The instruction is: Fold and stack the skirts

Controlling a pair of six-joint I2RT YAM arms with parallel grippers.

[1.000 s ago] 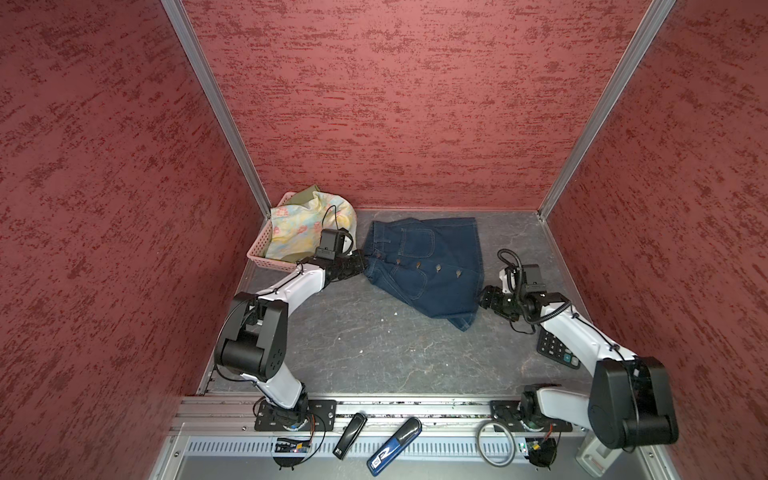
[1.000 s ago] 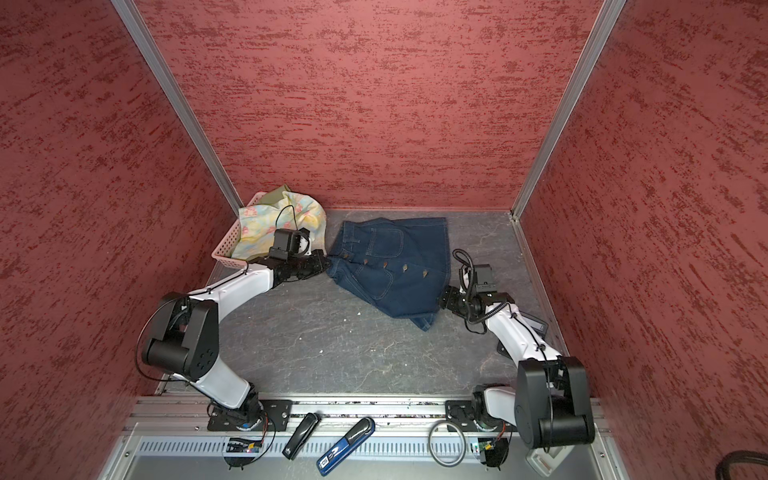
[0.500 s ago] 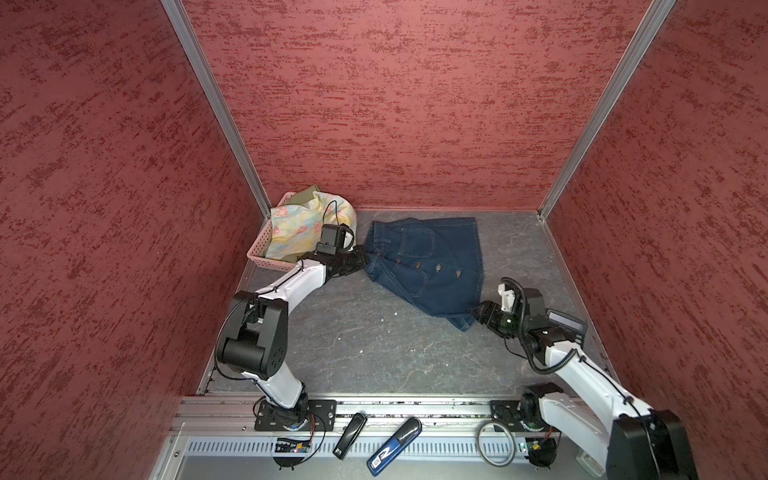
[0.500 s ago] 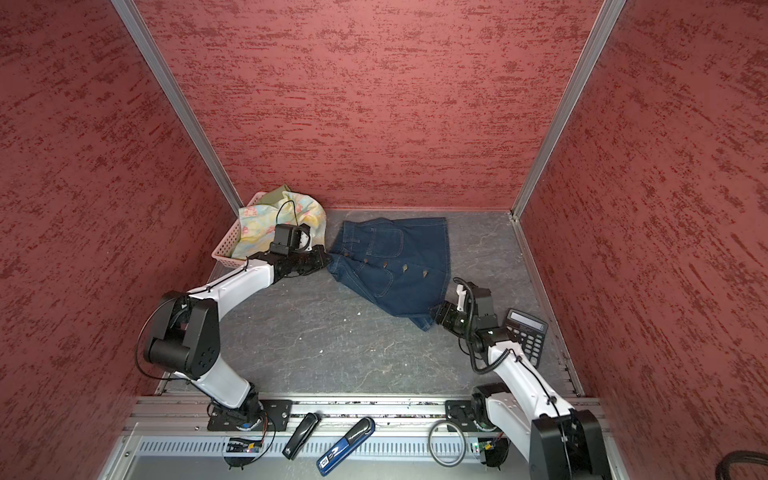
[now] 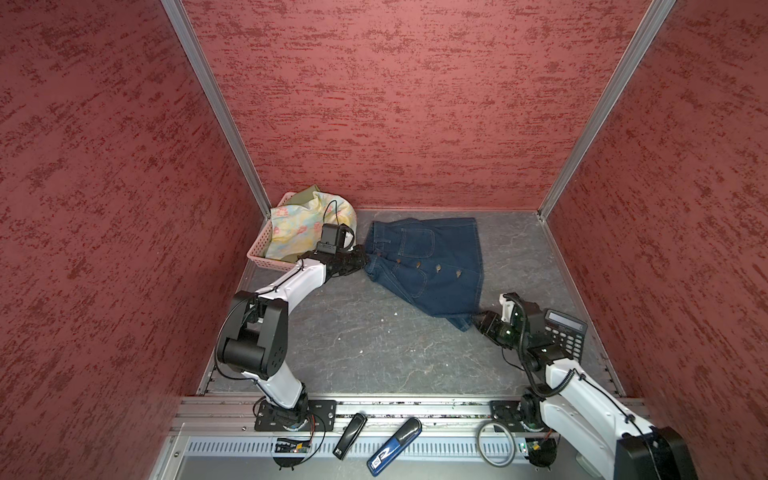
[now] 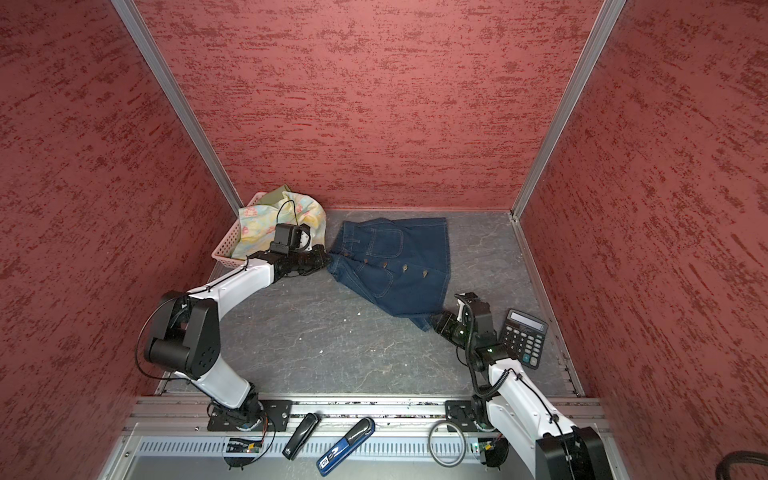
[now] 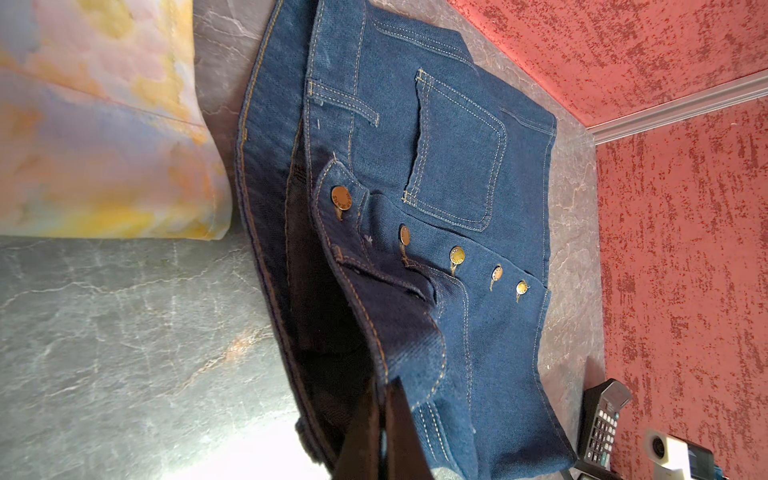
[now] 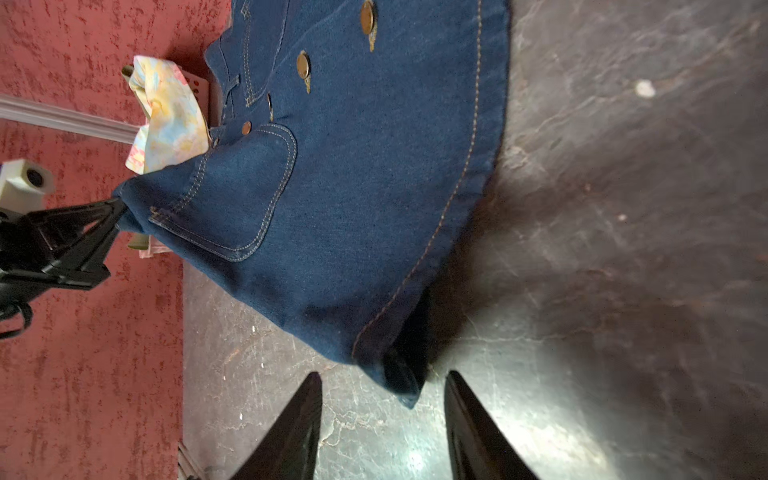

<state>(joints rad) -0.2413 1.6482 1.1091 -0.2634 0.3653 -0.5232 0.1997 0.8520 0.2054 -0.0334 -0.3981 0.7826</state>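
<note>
A dark blue denim skirt [image 5: 432, 266] [image 6: 399, 266] lies spread on the grey floor, its buttons facing up. My left gripper [image 5: 362, 259] [image 7: 384, 399] is shut on its waistband at the left end. My right gripper [image 5: 478, 322] [image 8: 382, 374] is open at the skirt's near hem corner. That corner [image 8: 399, 382] lies between the two fingers without touching either. The pastel flowered skirt [image 5: 299, 228] [image 7: 104, 124] is heaped in the pink basket [image 5: 259, 253]. An olive green skirt [image 5: 305, 195] peeks out behind it.
A black calculator [image 5: 565, 336] [image 6: 523, 338] lies on the floor just right of my right wrist. A stapler [image 5: 351, 430], a blue device [image 5: 395, 446] and a cable ring [image 5: 494, 442] rest on the front rail. Red walls enclose three sides.
My right arm has swung toward the front and brought its gripper to the near hem corner, with the fingers drawing closer together. The calculator is now uncovered. The left gripper kept its hold.
</note>
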